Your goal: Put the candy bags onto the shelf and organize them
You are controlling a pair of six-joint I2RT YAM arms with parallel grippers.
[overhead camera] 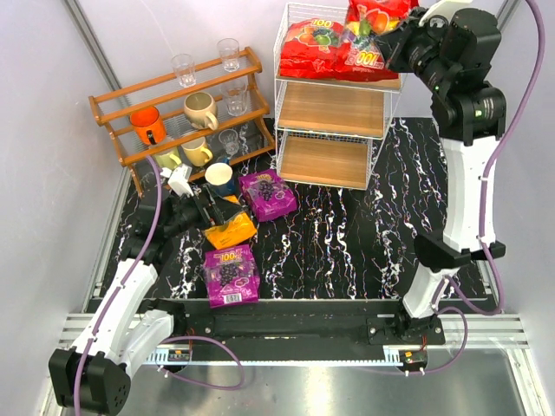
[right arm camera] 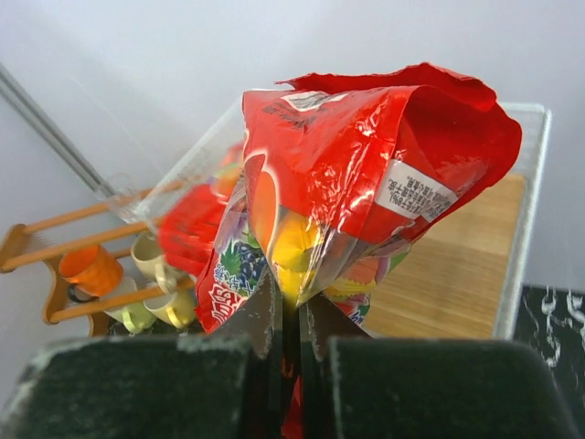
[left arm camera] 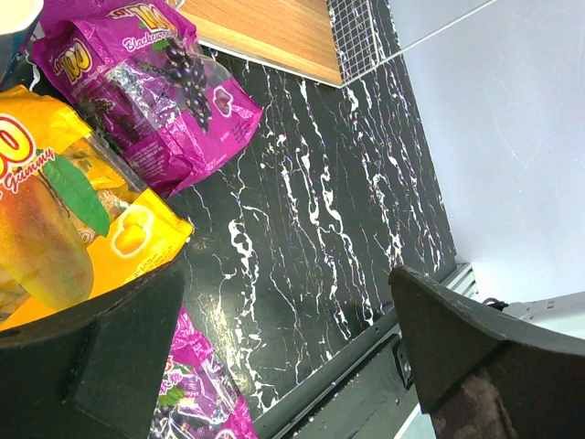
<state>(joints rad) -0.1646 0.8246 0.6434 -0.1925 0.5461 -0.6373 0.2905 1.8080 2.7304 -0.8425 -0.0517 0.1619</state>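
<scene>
Pouch of glossy, crumpled red plastic (right arm camera: 366,174), pinched at its lower edge between the closed fingers of the right gripper (right arm camera: 288,315), above the wooden top tier of the white wire shelf (overhead camera: 330,109), beside a second red bag (overhead camera: 305,42). Left gripper (left arm camera: 288,293): fingers spread wide, empty, over the black marbled table (left arm camera: 311,210), near the orange-yellow bag (left arm camera: 64,229) and a purple bag (left arm camera: 146,91).

Black, white-veined table top (overhead camera: 364,234) carrying everything. White wire shelf (overhead camera: 329,108) standing at far edge, right of centre. Brown wooden mug rack (overhead camera: 113,108) standing far left, beside it. Cup (overhead camera: 219,177) sitting before rack. One purple candy bag (overhead camera: 268,194) lying flat before shelf's left corner. Orange-yellow candy bag (overhead camera: 231,230) lying nearer. Second purple candy bag (overhead camera: 231,275) lying just beyond near edge.
</scene>
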